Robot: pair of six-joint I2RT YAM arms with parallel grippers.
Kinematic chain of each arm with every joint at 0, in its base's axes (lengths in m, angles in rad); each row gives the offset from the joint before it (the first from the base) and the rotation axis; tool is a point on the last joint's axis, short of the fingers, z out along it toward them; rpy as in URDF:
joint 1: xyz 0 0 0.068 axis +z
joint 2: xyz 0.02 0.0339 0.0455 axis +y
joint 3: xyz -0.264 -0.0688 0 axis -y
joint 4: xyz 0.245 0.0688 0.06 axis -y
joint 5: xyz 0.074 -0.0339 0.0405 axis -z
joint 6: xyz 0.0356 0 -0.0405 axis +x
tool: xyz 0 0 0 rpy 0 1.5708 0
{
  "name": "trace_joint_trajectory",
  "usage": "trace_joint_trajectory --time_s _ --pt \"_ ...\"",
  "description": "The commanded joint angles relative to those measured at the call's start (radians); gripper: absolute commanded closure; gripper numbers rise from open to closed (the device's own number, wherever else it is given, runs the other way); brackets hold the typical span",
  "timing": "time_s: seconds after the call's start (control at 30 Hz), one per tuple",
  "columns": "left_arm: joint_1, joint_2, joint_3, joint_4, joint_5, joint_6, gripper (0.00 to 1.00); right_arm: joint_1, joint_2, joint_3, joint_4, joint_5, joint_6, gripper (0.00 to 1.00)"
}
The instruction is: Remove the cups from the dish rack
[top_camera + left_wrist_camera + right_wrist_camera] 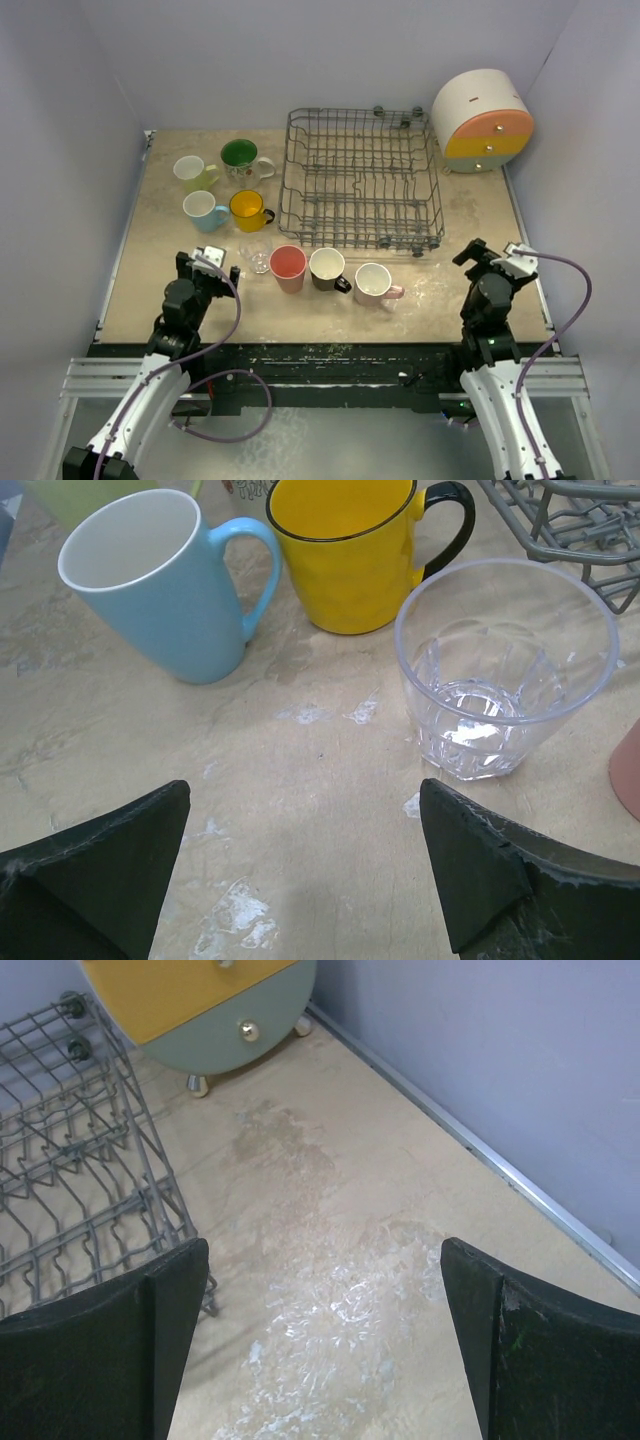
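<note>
The grey wire dish rack (360, 180) stands at the back centre with no cup in it; its corner shows in the right wrist view (80, 1160). On the table stand the green-inside white mug (240, 158), pale yellow-green mug (192, 172), light blue mug (205, 210), yellow mug (248, 209), clear glass (259, 262), salmon tumbler (288, 267), black mug (328, 268) and pink mug (374, 284). My left gripper (207, 264) is open and empty, just short of the glass (500, 670). My right gripper (497, 256) is open and empty over bare table.
A round cream, orange and yellow drawer box (482, 120) stands at the back right, beside the rack. Walls close the table on three sides. The blue mug (160, 590) and yellow mug (350, 550) stand ahead of my left gripper.
</note>
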Motion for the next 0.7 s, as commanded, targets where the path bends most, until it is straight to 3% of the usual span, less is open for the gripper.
trace_joint_trajectory --time_s 0.0,0.33,0.53,0.6,0.67 --pt "0.006 0.002 0.005 0.065 -0.030 -0.027 0.01 0.004 0.017 -0.038 0.085 0.055 -0.015 0.00" --pt "0.006 0.105 0.023 0.118 -0.163 -0.085 0.01 0.004 0.384 0.004 0.254 0.044 -0.044 0.00" --pt "0.006 0.083 0.019 0.109 -0.165 -0.085 0.01 0.003 0.313 -0.017 0.250 -0.031 -0.091 0.00" --pt "0.006 0.089 0.019 0.112 -0.165 -0.084 0.01 0.004 0.235 -0.035 0.245 -0.179 -0.146 0.00" --pt "0.006 0.084 0.018 0.111 -0.164 -0.085 0.01 0.004 0.168 -0.061 0.258 -0.456 -0.238 0.00"
